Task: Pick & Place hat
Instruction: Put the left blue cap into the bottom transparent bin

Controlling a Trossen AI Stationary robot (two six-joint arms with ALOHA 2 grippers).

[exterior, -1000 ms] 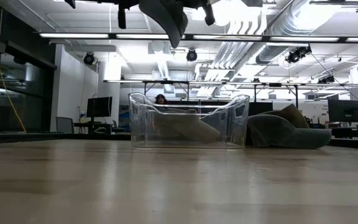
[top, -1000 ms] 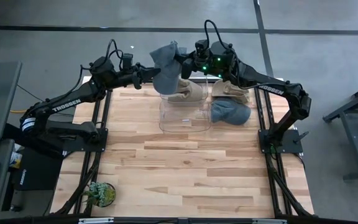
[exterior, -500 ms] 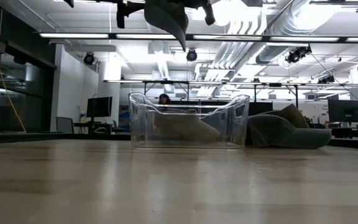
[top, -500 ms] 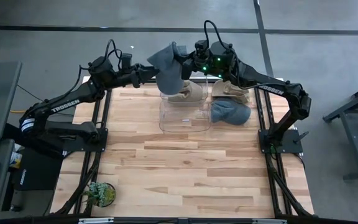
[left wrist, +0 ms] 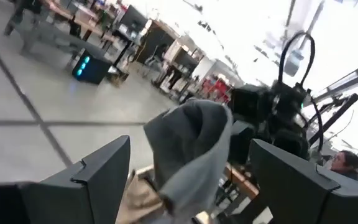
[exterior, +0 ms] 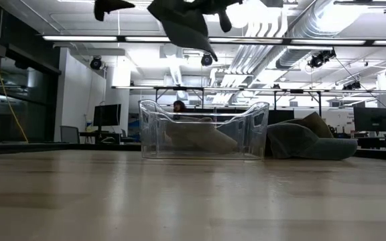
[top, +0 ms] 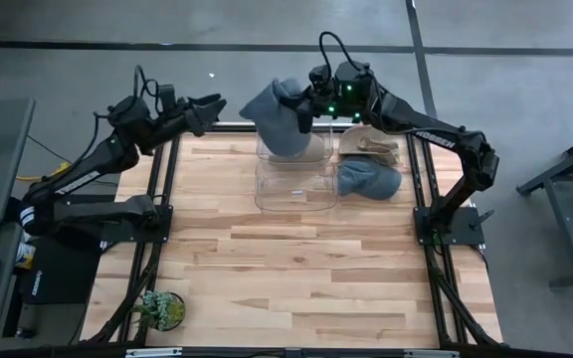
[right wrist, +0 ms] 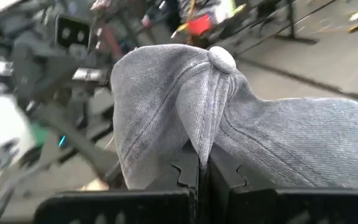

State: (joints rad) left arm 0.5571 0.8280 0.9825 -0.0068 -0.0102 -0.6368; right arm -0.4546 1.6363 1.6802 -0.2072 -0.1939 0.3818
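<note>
A grey hat (top: pixel 281 121) hangs high above the far end of a clear bin (top: pixel 294 184). My right gripper (top: pixel 303 109) is shut on it. In the right wrist view the hat's crown (right wrist: pixel 166 99) and top button (right wrist: pixel 221 59) fill the picture. My left gripper (top: pixel 213 103) stands open a little to the left of the hat, touching nothing; in its wrist view the hat (left wrist: pixel 194 146) shows beyond its spread fingers. In the low view the hat (exterior: pixel 183 23) hangs at the top edge, above the bin (exterior: pixel 203 130). A tan hat (exterior: pixel 203 137) lies inside the bin. My right gripper pinches a fold of the hat's crown (right wrist: pixel 199 140), just below the top button, between its two shut fingers. The fingers come roughly level from the table's right side. The hat is lifted clear and droops below and to the left of the fingers.
On the table right of the bin lie another grey hat (top: pixel 369 180) and, behind it, a tan hat (top: pixel 370 147). A small potted plant (top: pixel 163 310) stands at the near left corner. Bare wood stretches from the bin to the near edge.
My left gripper has opened, let go of the grey hat and drawn back toward the table's left edge. The hat stays in my right gripper and has swung to hang over the bin's far end.
</note>
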